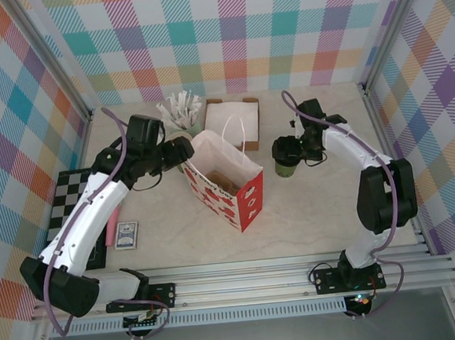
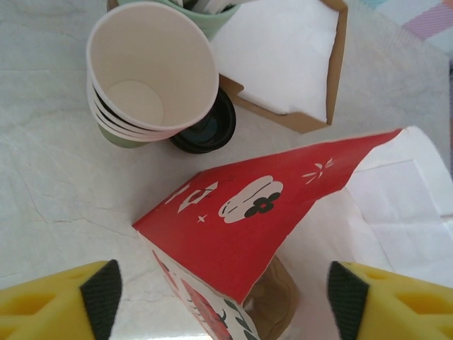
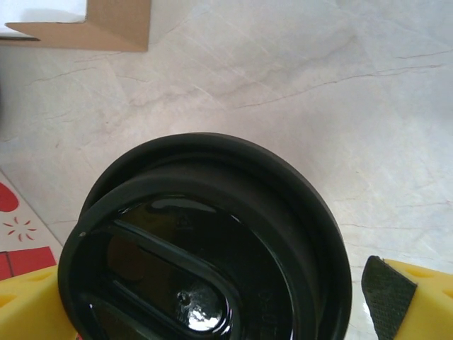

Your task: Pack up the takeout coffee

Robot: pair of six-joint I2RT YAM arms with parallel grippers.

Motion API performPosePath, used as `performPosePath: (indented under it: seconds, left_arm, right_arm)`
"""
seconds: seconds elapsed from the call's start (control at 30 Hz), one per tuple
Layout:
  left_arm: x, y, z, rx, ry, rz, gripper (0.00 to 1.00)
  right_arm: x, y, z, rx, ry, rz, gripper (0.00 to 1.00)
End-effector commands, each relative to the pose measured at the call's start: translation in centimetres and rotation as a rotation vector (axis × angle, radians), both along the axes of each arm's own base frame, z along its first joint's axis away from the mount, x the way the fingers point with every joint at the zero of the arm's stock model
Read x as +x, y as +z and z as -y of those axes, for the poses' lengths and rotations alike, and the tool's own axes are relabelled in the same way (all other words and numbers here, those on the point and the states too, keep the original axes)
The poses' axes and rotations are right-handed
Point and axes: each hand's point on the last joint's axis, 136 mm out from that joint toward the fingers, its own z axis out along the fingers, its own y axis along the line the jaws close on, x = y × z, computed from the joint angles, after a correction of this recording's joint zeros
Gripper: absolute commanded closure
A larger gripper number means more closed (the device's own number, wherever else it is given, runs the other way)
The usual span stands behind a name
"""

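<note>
Coffee (image 1: pixel 288 168) stands upright mid-table, just right of the bag (image 1: pixel 233 189), between the right gripper's (image 3: pixel 209 301) spread fingers, lid not yet pinched; left gripper (image 2: pixel 223 297), also spread, hovers over the bag's rim

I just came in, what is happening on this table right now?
The right gripper straddles the takeout coffee, which stands on the table right of the open paper bag; a firm grip cannot be confirmed. The left gripper, open, is at the bag's rim. The coffee is not yet in the bag.
</note>
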Motion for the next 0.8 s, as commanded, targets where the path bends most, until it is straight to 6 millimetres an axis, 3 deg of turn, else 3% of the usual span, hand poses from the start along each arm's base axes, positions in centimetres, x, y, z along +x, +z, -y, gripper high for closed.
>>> performPosePath:
  seconds: [0.0,0.27,0.47,0.77]
  left_arm:
    - [-0.2,0.5,0.6,0.008,-0.025,-0.006,0.31]
    - [0.7,0.3,0.6,0.061,-0.038,-0.018,0.63]
    - [1.6,0.7,1.0,0.091,-0.074,-0.017,0.79]
    - [3.6,1.1,2.5,0.108,-0.16,0.006,0.83]
  right_arm:
    - [-0.2,2.7,0.5,-0.056,-0.033,0.042,0.0]
    - [0.0,4.6,-0.1,-0.113,-0.041,0.081,0.0]
    - [0.3,4.2,-0.3,-0.176,-0.029,0.045,0.0]
    - [0.2,2.7,-0.8,-0.212,-0.031,-0.056,0.0]
